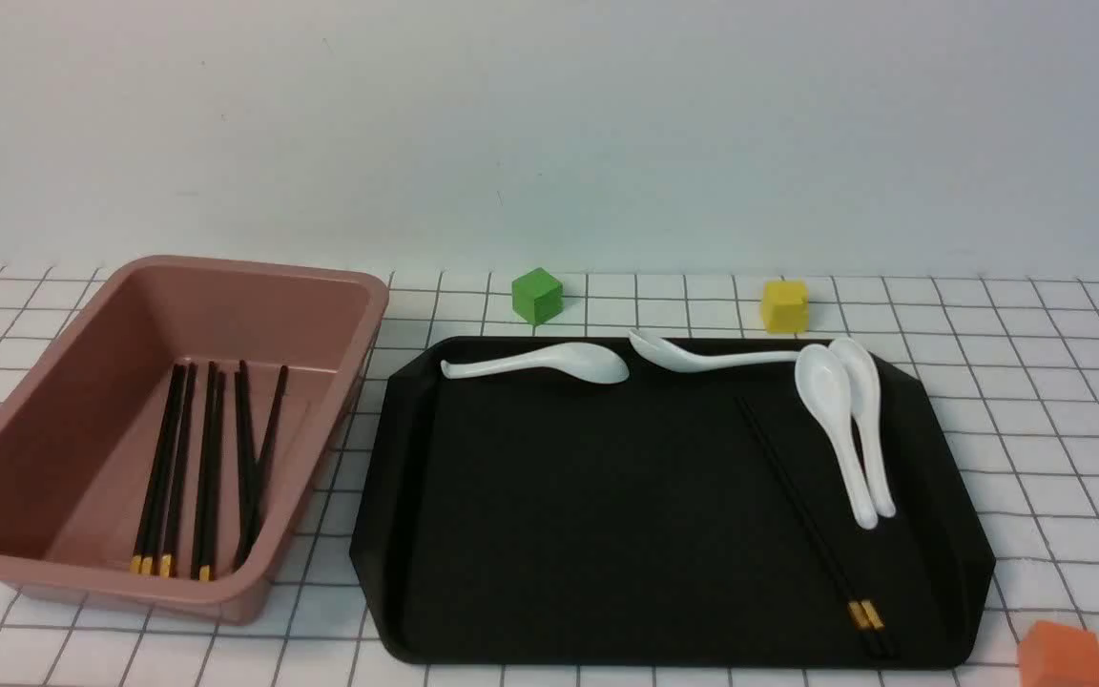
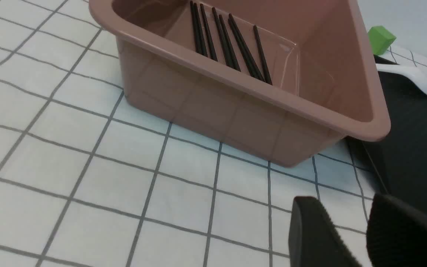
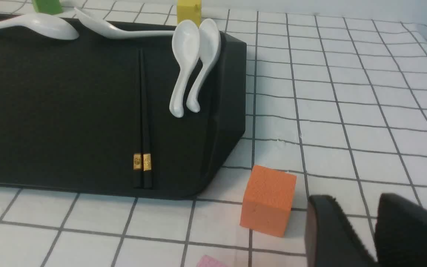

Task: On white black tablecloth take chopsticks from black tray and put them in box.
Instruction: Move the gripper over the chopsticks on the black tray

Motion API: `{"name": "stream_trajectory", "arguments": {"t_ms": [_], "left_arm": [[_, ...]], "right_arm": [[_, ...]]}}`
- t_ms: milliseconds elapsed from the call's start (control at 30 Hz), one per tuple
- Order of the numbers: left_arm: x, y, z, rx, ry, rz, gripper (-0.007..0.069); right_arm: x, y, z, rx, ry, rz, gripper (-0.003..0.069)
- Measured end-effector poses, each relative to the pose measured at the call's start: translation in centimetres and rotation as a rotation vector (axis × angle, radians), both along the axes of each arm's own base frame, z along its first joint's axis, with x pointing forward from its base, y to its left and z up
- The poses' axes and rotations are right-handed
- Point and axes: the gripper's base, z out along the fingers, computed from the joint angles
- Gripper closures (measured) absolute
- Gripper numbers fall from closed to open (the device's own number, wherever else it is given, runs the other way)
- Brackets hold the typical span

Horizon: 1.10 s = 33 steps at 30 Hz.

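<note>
One pair of black chopsticks (image 1: pixel 810 525) with gold bands lies on the right part of the black tray (image 1: pixel 559 525), beside two white spoons; the right wrist view shows it too (image 3: pixel 144 122). The pink box (image 1: pixel 254 267) stands left of the tray on the checked tablecloth (image 1: pixel 1036 429) and holds several chopsticks (image 1: pixel 211 468). Neither gripper shows in the front view. My left gripper (image 2: pixel 345 207) is open and empty over the cloth near the box's (image 2: pixel 243 111) near corner. My right gripper (image 3: pixel 352 207) is open and empty over the cloth beside an orange cube (image 3: pixel 269 200), off the tray's near right corner.
Several white spoons (image 1: pixel 549 364) lie along the tray's far edge and right side (image 1: pixel 840 429). A green cube (image 1: pixel 537 295) and a yellow cube (image 1: pixel 785 305) stand behind the tray. The orange cube (image 1: pixel 1063 656) sits at the front right.
</note>
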Motion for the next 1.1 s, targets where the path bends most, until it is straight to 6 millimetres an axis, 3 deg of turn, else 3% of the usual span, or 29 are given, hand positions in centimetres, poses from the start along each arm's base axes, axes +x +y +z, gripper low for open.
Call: {"name": "stream_trajectory", "arguments": {"t_ms": [1100], "left_arm": [[0.00,0.00,0.00,0.000,0.000,0.000,0.0386]], "right_arm": [[0.00,0.00,0.00,0.000,0.000,0.000,0.0420]]}}
